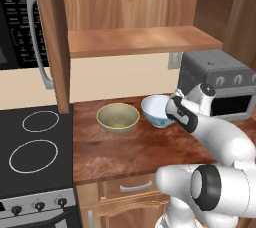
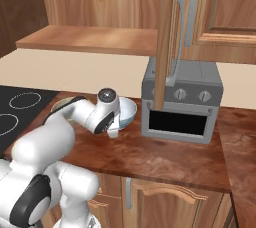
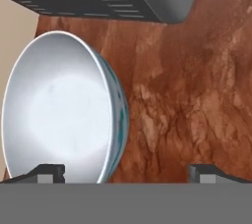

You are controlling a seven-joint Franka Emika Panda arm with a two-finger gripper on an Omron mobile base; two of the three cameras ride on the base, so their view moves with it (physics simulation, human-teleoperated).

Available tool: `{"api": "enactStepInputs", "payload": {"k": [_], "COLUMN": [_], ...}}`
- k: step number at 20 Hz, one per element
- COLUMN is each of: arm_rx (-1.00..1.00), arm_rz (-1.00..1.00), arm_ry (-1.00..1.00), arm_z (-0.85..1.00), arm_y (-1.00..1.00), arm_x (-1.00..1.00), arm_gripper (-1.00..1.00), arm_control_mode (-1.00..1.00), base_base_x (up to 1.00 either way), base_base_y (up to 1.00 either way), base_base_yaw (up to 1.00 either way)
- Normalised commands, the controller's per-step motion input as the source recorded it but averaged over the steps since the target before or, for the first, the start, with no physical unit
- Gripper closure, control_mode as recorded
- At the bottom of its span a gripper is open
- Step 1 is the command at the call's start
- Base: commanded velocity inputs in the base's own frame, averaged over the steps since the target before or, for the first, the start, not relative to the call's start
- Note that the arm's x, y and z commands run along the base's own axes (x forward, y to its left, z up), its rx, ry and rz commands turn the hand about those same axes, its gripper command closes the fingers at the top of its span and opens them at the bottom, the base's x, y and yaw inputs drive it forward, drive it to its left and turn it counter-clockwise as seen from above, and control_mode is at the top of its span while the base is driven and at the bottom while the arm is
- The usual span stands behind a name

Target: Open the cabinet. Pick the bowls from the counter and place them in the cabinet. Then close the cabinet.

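Note:
The cabinet stands open, with its bare shelf (image 1: pixel 135 39) above the counter (image 1: pixel 130 152) and its doors (image 2: pixel 165 37) swung out. The olive-yellow bowl (image 1: pixel 118 117) sits upright on the counter. To its right sits the white bowl (image 1: pixel 156 109), pale blue inside, with blue marks outside (image 3: pixel 59 115). My gripper (image 3: pixel 126 171) is open and low at that bowl's right side. One fingertip (image 3: pixel 47 171) shows against the bowl's inside, the other (image 3: pixel 206 171) over bare counter, with the bowl's wall between them. Nothing is held. In the right base view the white bowl (image 2: pixel 127 111) lies just behind my hand.
A grey toaster oven (image 1: pixel 220 79) stands on the counter right of the white bowl, close to my arm. The black stovetop (image 1: pixel 35 147) lies left of the olive bowl, with a microwave (image 1: pixel 15 17) above it. The open left door (image 1: pixel 55 37) hangs by the stove's edge.

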Motion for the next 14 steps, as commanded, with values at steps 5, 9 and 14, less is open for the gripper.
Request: {"api": "enactStepInputs", "payload": {"k": [5, 9, 14], "arm_rx": [0.00, 0.00, 0.00], "arm_rz": [0.00, 0.00, 0.00], "arm_ry": [0.00, 0.00, 0.00], "arm_z": [-0.18, -0.22, -0.24], "arm_y": [0.00, 0.00, 0.00], "arm_x": [0.27, 0.27, 0.23], "arm_gripper": [-1.00, -1.00, -1.00], "arm_control_mode": [-1.00, -1.00, -1.00], "base_base_x": [0.00, 0.00, 0.00], "base_base_y": [0.00, 0.00, 0.00], "base_base_yaw": [0.00, 0.00, 0.00]}}
